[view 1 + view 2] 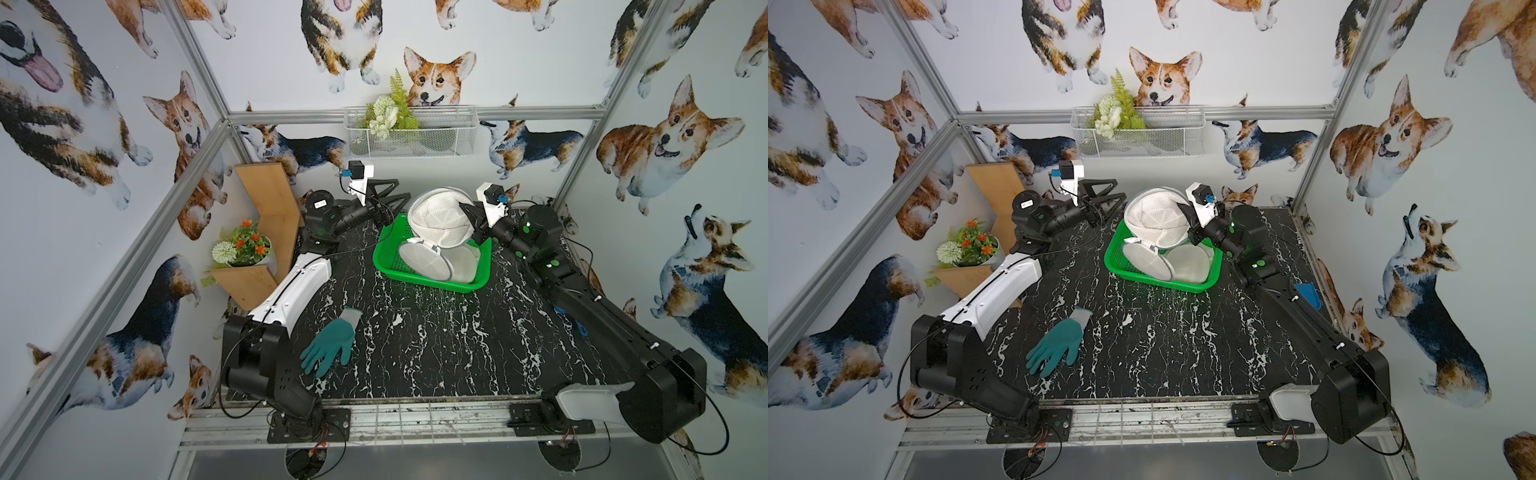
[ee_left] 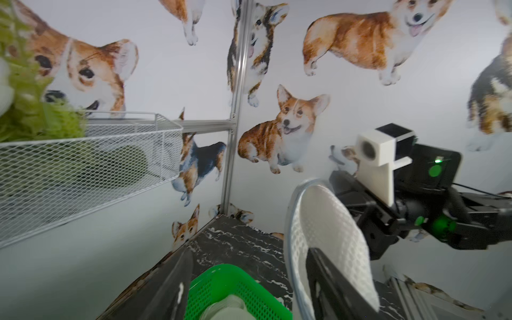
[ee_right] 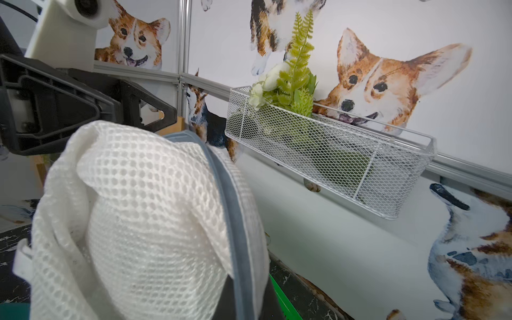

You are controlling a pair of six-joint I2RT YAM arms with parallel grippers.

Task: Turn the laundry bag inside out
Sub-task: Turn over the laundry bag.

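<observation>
Bag: the laundry bag (image 1: 436, 220), white open mesh with a grey rim (image 3: 235, 221), hangs domed at the tip of the right end effector (image 1: 468, 212), lifted over the green basket (image 1: 384, 249).
Right end effector: closed on the bag's side wall.
Left end effector (image 1: 401, 190): jaws spread wide with nothing clamped, on the side of the bag opposite the right one. One finger (image 2: 332, 285) lies against the mesh.
Handling: probably very light and limp. The rim looks springy and seems to keep the dome shape. The weave should give good purchase but could snag a fingertip. It does not look fragile.
Where to hold: likely the grey rim for a firm pinch, while the free end effector pushes the crown through the opening.
Hidden: the bag's opening shows in the left wrist view, but the right fingertips are buried under mesh in the right wrist view. I cannot tell whether the left finger is inside or outside the bag, nor whether the bag's underside touches the flat mesh bags (image 1: 424, 259) below the right end effector.
</observation>
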